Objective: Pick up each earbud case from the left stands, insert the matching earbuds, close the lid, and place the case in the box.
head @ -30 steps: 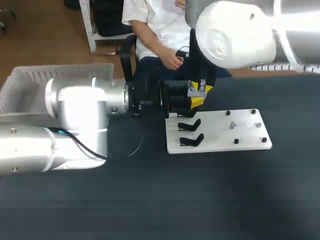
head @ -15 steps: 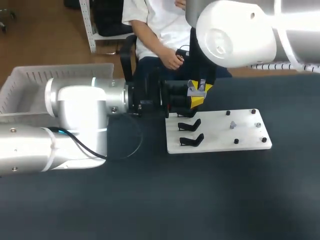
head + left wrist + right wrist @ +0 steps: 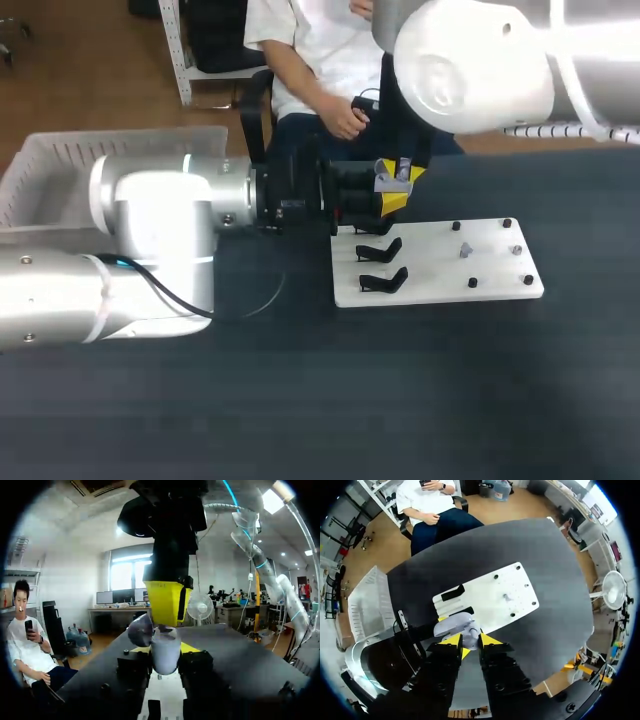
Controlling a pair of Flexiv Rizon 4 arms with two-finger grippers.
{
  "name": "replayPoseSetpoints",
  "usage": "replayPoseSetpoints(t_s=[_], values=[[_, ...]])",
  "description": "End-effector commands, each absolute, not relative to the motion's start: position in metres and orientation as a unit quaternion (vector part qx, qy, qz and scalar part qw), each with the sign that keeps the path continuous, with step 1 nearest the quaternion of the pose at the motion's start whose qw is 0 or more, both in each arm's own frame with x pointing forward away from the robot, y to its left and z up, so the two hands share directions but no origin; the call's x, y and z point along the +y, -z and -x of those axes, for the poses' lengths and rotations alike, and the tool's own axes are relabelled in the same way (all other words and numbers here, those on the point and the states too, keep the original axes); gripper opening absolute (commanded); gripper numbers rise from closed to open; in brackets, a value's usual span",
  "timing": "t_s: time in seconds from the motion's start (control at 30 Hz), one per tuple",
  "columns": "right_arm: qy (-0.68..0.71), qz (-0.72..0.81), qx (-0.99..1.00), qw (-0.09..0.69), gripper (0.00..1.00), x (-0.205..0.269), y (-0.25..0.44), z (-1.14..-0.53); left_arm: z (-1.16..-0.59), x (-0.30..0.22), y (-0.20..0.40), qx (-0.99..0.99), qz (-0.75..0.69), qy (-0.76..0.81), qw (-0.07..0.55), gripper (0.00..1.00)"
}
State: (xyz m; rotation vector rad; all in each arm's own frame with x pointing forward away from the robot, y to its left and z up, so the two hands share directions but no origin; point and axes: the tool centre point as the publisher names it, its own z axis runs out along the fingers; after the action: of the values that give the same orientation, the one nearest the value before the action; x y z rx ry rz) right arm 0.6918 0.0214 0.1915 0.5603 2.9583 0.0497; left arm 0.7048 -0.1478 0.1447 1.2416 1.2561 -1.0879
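The left arm hides much of the box.

Robotics lab bench: white left arm and white right arm over a dark grey table. White flat fixture board with small black stands and black pegs. White slatted plastic box by the far left corner.

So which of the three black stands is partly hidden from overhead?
The rearmost stand, under the left hand; the middle stand and front stand show whole.
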Motion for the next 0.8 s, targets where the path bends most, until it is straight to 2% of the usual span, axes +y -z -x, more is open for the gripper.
replayPoseSetpoints(t_s=[0.03,0.8], values=[[-0.016,-0.185,0.980,0.066,0.27,0.022,-0.192,-0.690,-0.702,-0.148,-0.144,0.521,-0.513,0.449,0.513,0.00],[-0.027,-0.180,0.980,0.074,0.36,0.028,-0.199,-0.673,-0.702,-0.148,-0.144,0.521,-0.513,0.449,0.513,0.00]])
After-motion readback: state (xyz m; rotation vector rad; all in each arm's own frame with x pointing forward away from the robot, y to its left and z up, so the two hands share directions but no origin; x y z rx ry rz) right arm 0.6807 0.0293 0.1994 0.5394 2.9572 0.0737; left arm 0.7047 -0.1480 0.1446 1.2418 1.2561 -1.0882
